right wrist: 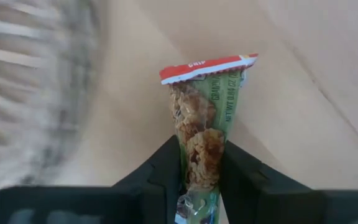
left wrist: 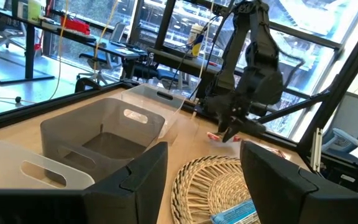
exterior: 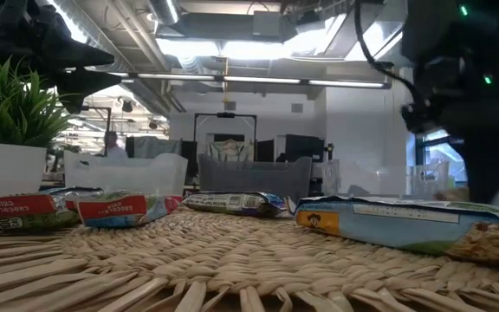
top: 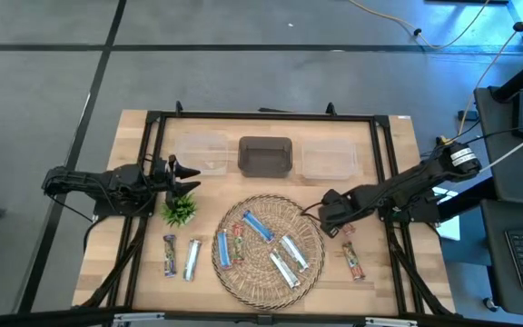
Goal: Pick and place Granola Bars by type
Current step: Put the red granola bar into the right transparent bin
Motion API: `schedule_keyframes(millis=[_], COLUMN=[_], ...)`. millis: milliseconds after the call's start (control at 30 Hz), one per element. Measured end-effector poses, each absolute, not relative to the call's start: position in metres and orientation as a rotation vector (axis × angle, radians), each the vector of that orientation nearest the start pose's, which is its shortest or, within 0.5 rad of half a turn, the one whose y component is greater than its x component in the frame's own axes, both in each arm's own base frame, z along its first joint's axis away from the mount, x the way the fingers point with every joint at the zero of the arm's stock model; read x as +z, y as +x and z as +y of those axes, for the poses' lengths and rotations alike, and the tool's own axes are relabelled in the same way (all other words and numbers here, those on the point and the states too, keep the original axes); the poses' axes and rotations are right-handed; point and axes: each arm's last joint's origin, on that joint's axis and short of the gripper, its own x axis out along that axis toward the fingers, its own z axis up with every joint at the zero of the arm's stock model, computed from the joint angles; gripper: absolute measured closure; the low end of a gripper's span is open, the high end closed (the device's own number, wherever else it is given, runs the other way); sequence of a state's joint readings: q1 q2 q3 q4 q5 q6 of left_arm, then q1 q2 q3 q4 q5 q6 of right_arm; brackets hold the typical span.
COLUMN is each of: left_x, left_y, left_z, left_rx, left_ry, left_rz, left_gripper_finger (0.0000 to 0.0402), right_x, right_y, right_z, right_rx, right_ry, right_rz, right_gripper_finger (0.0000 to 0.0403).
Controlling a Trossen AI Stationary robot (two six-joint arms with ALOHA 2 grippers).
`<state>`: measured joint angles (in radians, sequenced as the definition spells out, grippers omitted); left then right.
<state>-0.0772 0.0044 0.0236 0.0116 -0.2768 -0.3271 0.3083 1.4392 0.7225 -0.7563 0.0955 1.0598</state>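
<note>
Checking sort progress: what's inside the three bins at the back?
Nothing visible. The dark middle bin shows a bare floor, and both clear bins look empty from above. In the left wrist view the near walls hide part of their floors.

Glossy foil-wrapped granola bars (top: 259, 224) lie on a rough woven wicker tray (top: 309, 270) atop a smooth wooden table (top: 411, 154).

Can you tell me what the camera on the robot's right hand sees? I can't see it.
The right gripper is pinching a granola bar in a green wrapper with a red and white end, its two dark fingers closed on either side. Behind it is the light wooden table, with a blurry wicker tray to one side.
</note>
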Motion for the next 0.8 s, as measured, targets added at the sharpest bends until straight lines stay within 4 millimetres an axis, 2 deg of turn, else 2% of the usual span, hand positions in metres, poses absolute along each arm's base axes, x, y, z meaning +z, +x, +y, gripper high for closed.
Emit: schedule_keyframes(millis=[100, 267, 400, 567, 667, 800], left_x=[0.172, 0.172, 0.173, 0.173, 0.174, 0.174], left_y=[0.096, 0.096, 0.096, 0.096, 0.095, 0.095], left_z=[0.001, 0.001, 0.001, 0.001, 0.001, 0.002], left_rx=[0.193, 0.193, 0.192, 0.199, 0.218, 0.226], left_ry=[-0.331, -0.331, -0.332, -0.333, -0.334, -0.335], left_rz=[-0.063, -0.063, -0.065, -0.075, -0.082, -0.084], left_gripper_finger=[0.0208, 0.0208, 0.0208, 0.0207, 0.0206, 0.0207], right_x=[0.171, 0.213, 0.253, 0.295, 0.306, 0.306], right_y=[0.219, 0.238, 0.249, 0.251, 0.251, 0.249], right_z=[0.063, 0.052, 0.035, 0.006, -0.012, -0.037], right_rx=[-0.575, -0.569, -0.605, -0.687, -0.714, -0.733], right_ry=[0.564, 0.534, 0.430, 0.282, 0.225, 0.164], right_rz=[1.315, 1.167, 1.041, 1.008, 1.017, 1.055], right_gripper_finger=[0.0306, 0.0306, 0.0306, 0.0306, 0.0306, 0.0306])
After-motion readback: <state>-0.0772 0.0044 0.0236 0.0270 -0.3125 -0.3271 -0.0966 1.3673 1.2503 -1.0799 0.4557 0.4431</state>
